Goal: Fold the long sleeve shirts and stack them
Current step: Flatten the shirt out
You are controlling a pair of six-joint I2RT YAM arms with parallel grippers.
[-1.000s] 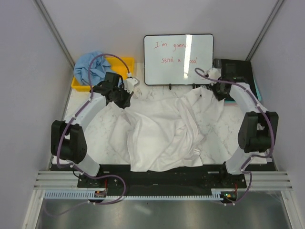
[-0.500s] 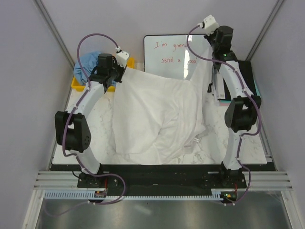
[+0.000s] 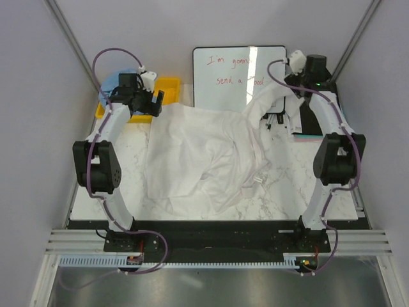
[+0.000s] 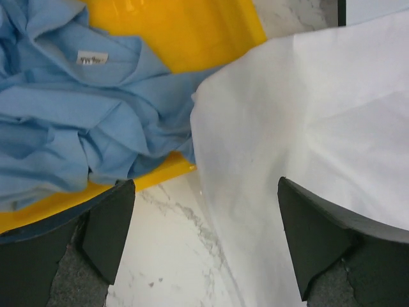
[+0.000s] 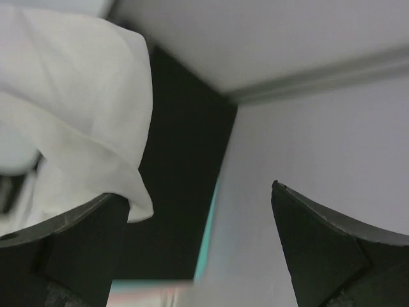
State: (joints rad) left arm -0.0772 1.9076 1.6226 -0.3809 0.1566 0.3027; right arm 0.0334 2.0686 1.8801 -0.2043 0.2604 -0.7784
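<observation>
Garment one, large plain white long-sleeved cloth shirt [image 3: 204, 153]: lies open and wrinkled across the middle of the white marble-pattern table [image 3: 121, 166], its far right corner lifted toward the right arm; no fold made in it. Garment two, light blue long-sleeved cloth shirt [image 4: 77, 115]: bunched in the yellow plastic bin [image 4: 185, 32] at the far left corner, not yet brought out. Left tool [image 4: 204, 185]: fingers spread wide above the far left edge of the white shirt, just beside the bin, pinching nothing. Right tool [image 5: 198, 192]: fingers likewise spread, raised at the far right; a flap of the white shirt hangs against one finger but is not clamped between the two. Progress, as judged: early; the white shirt looks laid out for folding and needs smoothing, both shirts remain to be folded, and no stack exists. Markings: small white sewn tag [image 4: 92, 58] at the blue shirt's collar, print too small to read; no brand visible elsewhere. Rectangular whiteboard [image 3: 239, 77] standing at the far edge, red handwriting, legible in part as "I'm gonn…" over "send a …ood", the rest lost to glare and the raised cloth.
</observation>
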